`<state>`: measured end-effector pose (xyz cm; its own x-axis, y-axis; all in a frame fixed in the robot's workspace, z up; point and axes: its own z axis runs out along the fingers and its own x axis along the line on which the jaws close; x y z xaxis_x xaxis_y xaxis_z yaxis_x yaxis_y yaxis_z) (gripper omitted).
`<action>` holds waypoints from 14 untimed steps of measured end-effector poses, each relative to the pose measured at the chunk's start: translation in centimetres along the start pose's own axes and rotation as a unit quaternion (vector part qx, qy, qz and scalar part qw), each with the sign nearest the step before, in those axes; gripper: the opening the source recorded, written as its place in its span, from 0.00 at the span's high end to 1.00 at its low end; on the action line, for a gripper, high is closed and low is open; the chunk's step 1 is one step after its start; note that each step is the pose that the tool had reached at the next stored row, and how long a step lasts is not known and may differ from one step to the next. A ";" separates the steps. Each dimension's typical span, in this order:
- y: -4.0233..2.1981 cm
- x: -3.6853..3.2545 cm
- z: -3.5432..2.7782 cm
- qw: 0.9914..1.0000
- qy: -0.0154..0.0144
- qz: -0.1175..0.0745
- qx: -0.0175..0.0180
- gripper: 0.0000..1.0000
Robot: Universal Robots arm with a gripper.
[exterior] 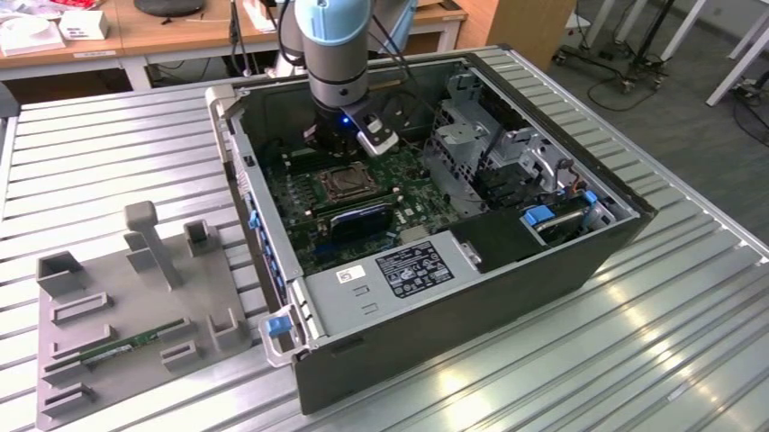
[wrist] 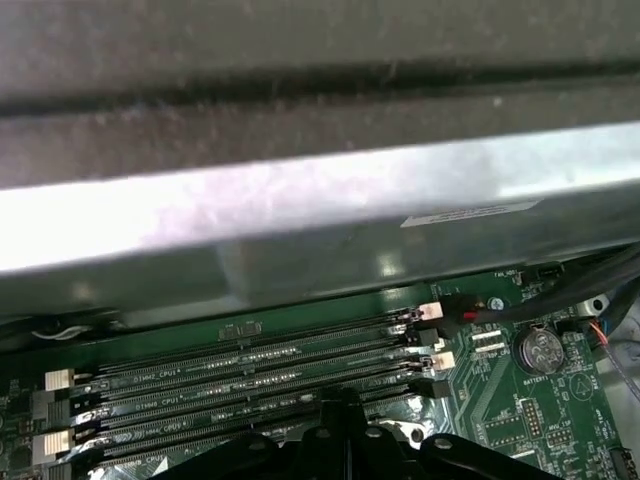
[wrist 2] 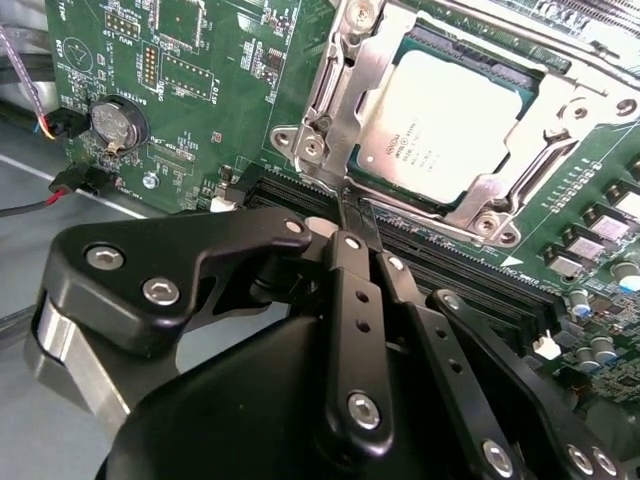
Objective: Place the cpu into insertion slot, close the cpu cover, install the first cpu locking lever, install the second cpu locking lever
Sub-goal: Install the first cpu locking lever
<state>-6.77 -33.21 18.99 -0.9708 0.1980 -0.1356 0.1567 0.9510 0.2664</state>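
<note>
The cpu [wrist 2: 450, 125], a flat square chip with a silvery-tan top, lies in the insertion slot [wrist 2: 462, 46] on the green board. The cpu cover [wrist 2: 345, 110], a silvery frame with a cut-out centre, lies flat over the chip's edges. My gripper [wrist 2: 352, 215] has its black fingers shut together, and the tips are at the socket's near edge beside a corner screw. I cannot tell whether they hold a locking lever. In the exterior view the gripper [exterior: 330, 144] reaches down into the open case just behind the insertion slot [exterior: 345, 184]. In the first wrist view the fingertips [wrist: 345, 408] hang over the memory slots.
Long memory slots [wrist: 250, 370] run between the socket and the case wall [wrist: 300, 200]. A coin battery [wrist 2: 118, 122] and thin wires sit beside them. A drive cage [exterior: 481, 144] and power supply [exterior: 409, 265] crowd the case. A grey fixture plate [exterior: 121, 306] with a memory stick [exterior: 126, 346] lies at the exterior view's left.
</note>
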 end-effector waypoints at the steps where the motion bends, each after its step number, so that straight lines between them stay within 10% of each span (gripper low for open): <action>1: -0.01 0.01 0.01 1.000 0.000 0.000 0.000 0.89; 14: 0.12 -0.05 -0.38 1.000 0.000 0.000 0.000 0.89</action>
<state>-6.77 -33.20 19.39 -0.9706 0.1984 -0.1360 0.1570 0.9509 0.2669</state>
